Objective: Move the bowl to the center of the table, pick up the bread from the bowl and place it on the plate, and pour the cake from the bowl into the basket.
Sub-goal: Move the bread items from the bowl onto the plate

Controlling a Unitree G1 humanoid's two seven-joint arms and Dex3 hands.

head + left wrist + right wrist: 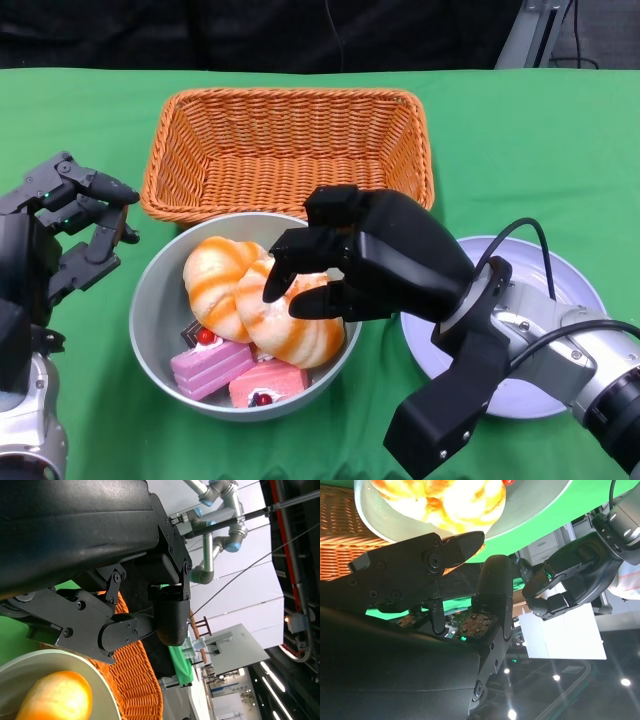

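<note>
I am seeing the round grey bowl [155, 310] sitting at lower centre-left of the head view on the green-covered bench [520, 140], touching the front edge of the rectangular orange wicker basket [288, 150] at upper centre. Inside the bowl, two glazed orange-and-cream bread rolls [225, 290] are lying above two pink cake slices with red cherries [238, 372]. My right hand [345, 262] is hovering over the bowl's right side with its fingers [285, 270] closed and curled downward at the nearer roll, gripping nothing. The pale lilac round plate [575, 290] is sitting at lower right, under my right forearm. My left hand [70, 225] is waiting just beside the bowl's left rim, fingers closed and empty.
</note>
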